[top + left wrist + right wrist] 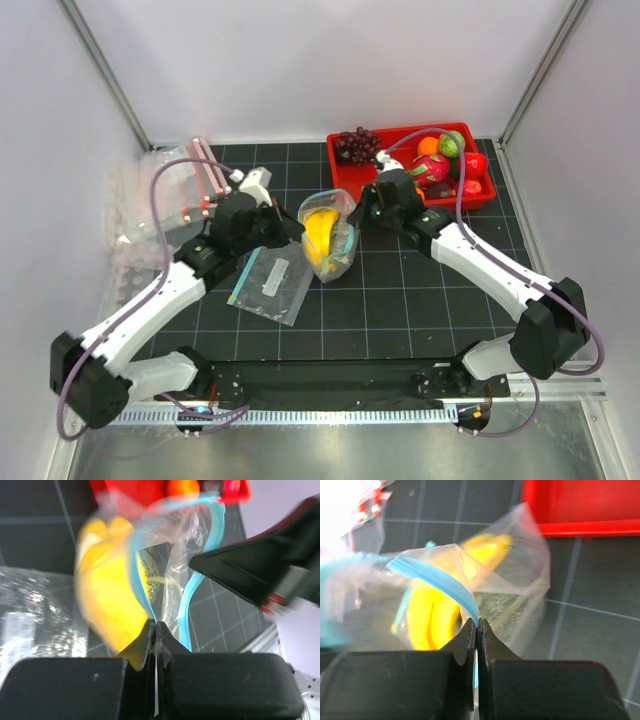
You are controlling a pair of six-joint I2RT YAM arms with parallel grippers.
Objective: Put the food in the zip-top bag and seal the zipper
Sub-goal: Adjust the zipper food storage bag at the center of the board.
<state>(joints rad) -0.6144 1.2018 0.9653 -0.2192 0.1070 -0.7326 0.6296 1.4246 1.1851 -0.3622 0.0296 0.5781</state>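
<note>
Pinching with the left gripper [156,626]: jaws pressed flat together, the teal-blue zipper [136,575] nipped right at their tips. Likewise with the right gripper [477,625], closed tight on the same strip at the opposite end of the mouth. Between the two grippers, the zip-top bag [335,205], its mouth pulled into an open loop, unsealed, the two halves of the strip apart. Straight ahead of the left gripper's tips and just below the strip, inside the clear plastic, the yellow banana [318,236]. Ahead of the right gripper's tips, that banana to the left, with the dull green netted melon [506,605] beside it, deeper in the bag. Bag bottom either resting on the surface [400,300] or lifted off it; impossible to tell which. Just beyond the right gripper, a red tray [345,178] with more toy fruit: dark grapes [355,146] at its left end, a pink dragon fruit [432,168] farther right, orange, green and red pieces around that. Behind and below the left gripper, toward the near edge, a second clear bag [272,282] flat on the surface, apart from the held one. Farther out on the left gripper's left, a heap of clear bags [165,195] with pink-red strips.
</note>
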